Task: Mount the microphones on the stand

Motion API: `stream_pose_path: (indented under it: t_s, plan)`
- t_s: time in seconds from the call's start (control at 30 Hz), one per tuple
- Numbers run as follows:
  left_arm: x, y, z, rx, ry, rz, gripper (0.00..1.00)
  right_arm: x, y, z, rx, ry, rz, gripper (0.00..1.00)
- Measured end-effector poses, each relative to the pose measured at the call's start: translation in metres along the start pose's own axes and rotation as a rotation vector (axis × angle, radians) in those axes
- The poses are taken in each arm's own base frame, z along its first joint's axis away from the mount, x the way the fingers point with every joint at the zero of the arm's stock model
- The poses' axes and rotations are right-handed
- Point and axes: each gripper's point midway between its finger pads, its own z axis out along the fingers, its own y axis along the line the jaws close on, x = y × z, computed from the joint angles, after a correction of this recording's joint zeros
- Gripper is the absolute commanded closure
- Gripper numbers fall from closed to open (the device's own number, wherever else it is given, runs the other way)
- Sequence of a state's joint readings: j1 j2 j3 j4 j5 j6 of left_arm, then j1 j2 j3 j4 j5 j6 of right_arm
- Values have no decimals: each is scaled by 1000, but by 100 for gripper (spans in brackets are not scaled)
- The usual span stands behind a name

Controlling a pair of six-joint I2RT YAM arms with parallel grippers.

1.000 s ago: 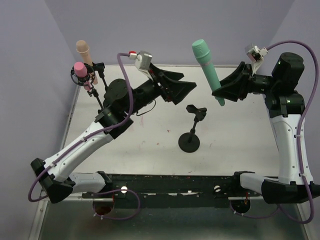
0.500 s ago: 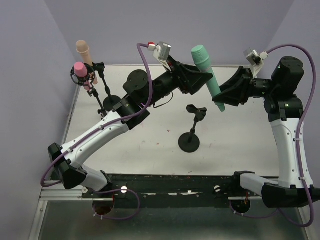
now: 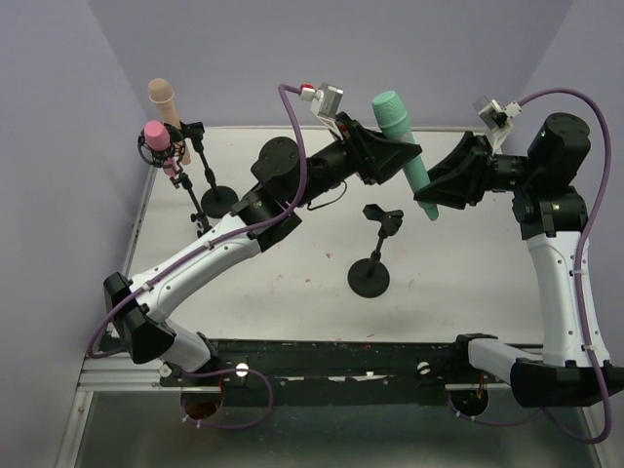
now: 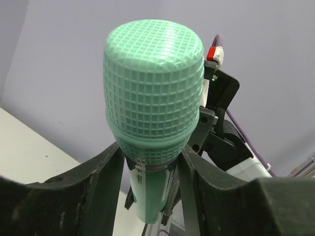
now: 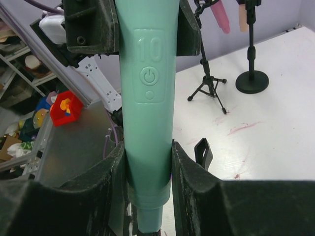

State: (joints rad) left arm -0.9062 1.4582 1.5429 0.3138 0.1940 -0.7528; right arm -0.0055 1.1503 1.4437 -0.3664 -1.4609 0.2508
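A mint-green microphone (image 3: pixel 400 136) hangs tilted in the air above the table's far middle, with its grille head up. My right gripper (image 3: pixel 429 187) is shut on its lower handle (image 5: pixel 147 118). My left gripper (image 3: pixel 400 158) comes in from the left, and its fingers (image 4: pixel 106 172) press on both sides just beneath the head (image 4: pixel 153 83). Below them an empty black stand (image 3: pixel 371 276) rests on a round base, and its clip (image 3: pixel 383 216) faces up. Part of that clip (image 5: pixel 203 151) shows behind the handle in the right wrist view.
At the far left, a pink microphone (image 3: pixel 156 136) and a beige one (image 3: pixel 164 97) sit in two other stands: a tripod (image 5: pixel 209 83) and a round-base stand (image 3: pixel 217 198). Purple walls close off the back and sides. Both arm bases stand at the near edge.
My left arm swung right and up to the green microphone, and its wide-open jaws closed around the neck. The right gripper kept its hold and shifted slightly.
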Motion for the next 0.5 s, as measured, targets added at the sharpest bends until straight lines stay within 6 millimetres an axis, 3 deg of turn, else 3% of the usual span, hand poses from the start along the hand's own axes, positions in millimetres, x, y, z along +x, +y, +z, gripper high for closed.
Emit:
stream_pose_path:
  t_s: [0.07, 0.17, 0.2, 0.27, 0.33, 0.5]
  plan:
    - [4, 1, 1, 1, 9, -7, 68, 1, 0, 0, -2, 0, 3, 88]
    - [7, 2, 3, 7, 18, -17, 94, 3, -1, 0, -4, 1, 16, 85]
    - [8, 2, 3, 7, 20, -17, 100, 4, -1, 0, -5, 1, 19, 73]
    - [9, 2, 3, 7, 24, -14, 100, 5, -1, 0, -6, 1, 17, 33]
    - [10, 3, 2, 8, 29, -4, 100, 7, -1, 0, -7, 2, 22, 1]
    - [8, 5, -12, 2, 29, 34, 100, 11, -7, -1, 29, 6, -33, 0]
